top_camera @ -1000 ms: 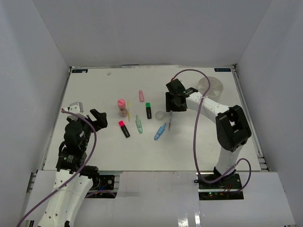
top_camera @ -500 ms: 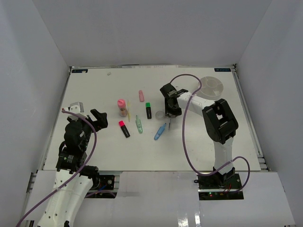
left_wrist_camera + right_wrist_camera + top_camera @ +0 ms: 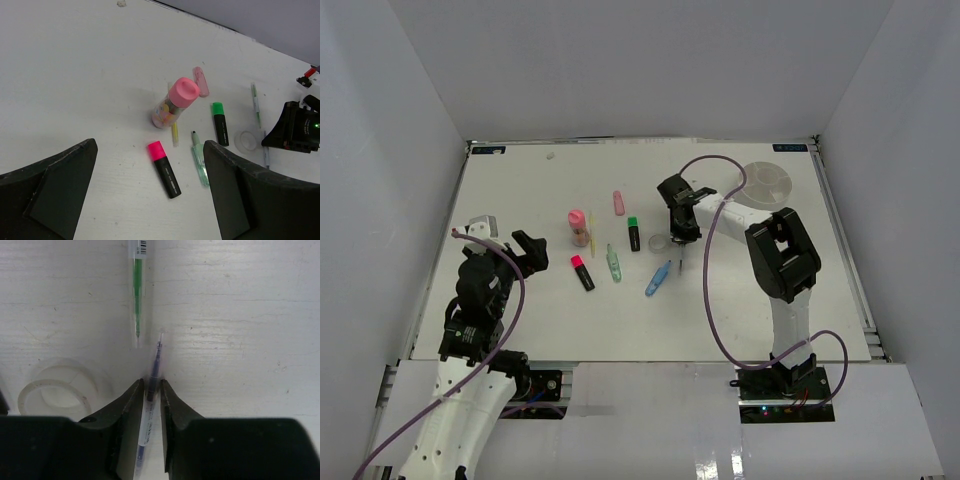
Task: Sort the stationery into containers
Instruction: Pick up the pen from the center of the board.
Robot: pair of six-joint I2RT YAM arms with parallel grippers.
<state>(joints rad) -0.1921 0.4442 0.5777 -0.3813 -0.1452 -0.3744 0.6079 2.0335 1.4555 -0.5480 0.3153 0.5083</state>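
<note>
at far left, left gripper (image 3: 506, 238) spread wide, holding nothing, well apart from the scattered stationery. further right, right gripper (image 3: 151, 390) pinched onto the thin pen (image 3: 157, 357), pads touching both sides of its barrel, pen flat on the table (image 3: 240, 315). long axis straight through the gap, tip pointing away from the wrist, tape ring (image 3: 65, 366) just beside. rightmost, white tub (image 3: 775, 185), nearer the right arm; probably a lift and carry rightward.
</note>
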